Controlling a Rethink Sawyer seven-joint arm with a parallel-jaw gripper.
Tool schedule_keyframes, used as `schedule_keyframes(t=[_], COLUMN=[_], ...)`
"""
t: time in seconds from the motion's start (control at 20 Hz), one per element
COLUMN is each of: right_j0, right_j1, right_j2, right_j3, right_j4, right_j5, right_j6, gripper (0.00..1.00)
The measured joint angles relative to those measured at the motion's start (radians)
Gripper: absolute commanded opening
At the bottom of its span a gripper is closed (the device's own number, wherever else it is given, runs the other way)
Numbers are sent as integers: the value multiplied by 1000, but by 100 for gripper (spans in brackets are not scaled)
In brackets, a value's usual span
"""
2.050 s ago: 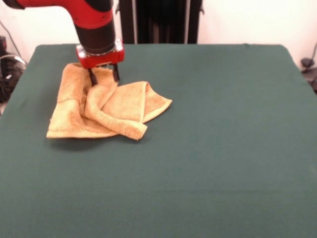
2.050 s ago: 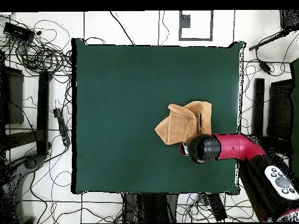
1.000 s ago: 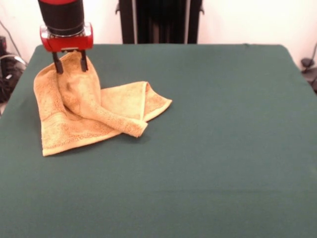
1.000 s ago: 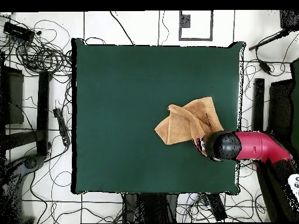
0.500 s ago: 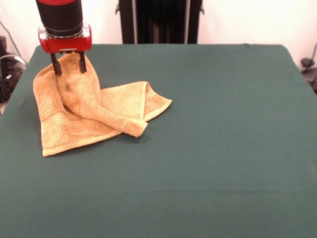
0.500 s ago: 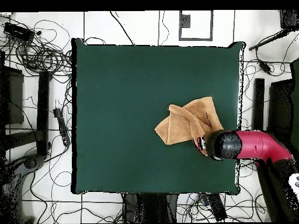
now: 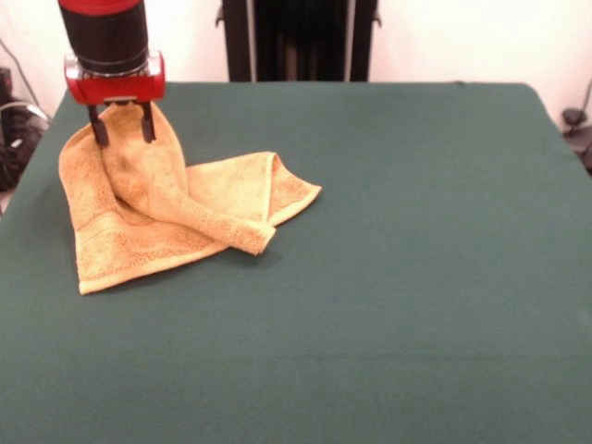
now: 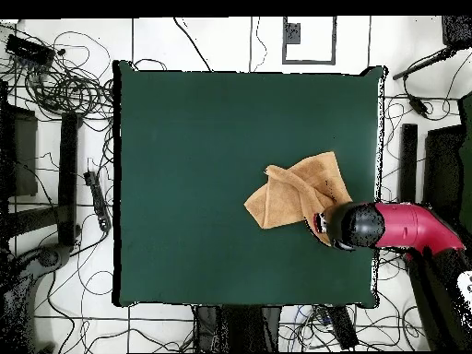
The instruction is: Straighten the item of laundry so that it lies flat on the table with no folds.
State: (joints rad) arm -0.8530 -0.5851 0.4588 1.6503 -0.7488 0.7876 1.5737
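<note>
The golden-orange towel (image 7: 166, 217) lies folded and rumpled on the dark green table (image 7: 388, 277), toward the far left in the front view. My gripper (image 7: 119, 128) is shut on the towel's far corner and holds it lifted above the table, so the cloth hangs down in a slope from it. The rest of the towel rests on the table, with a folded flap pointing right. In the overhead view the towel (image 8: 293, 194) sits near the table's (image 8: 203, 147) right edge, and the gripper is visible at the end of the red arm (image 8: 387, 228).
The towel is close to the table's left edge in the front view. Cables and stands (image 8: 64, 120) lie on the floor around the table in the overhead view. A dark pedestal (image 7: 296, 37) stands behind the table's far side.
My gripper has risen and moved left toward the table's edge with the towel's corner in it, pulling that part of the cloth up and out. In the last half second it edged slightly further.
</note>
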Motion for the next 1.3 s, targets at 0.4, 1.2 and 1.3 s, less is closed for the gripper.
schedule_keyframes(t=[0.4, 1.2, 1.3], right_j0=[-5, -34, -38], right_j1=[63, 129, 131], right_j2=[0, 24, 29], right_j3=[-55, -100, -100], right_j4=[-6, -25, -25], right_j5=[-13, -24, -21], right_j6=[0, 0, 0], gripper=[100, 100, 100])
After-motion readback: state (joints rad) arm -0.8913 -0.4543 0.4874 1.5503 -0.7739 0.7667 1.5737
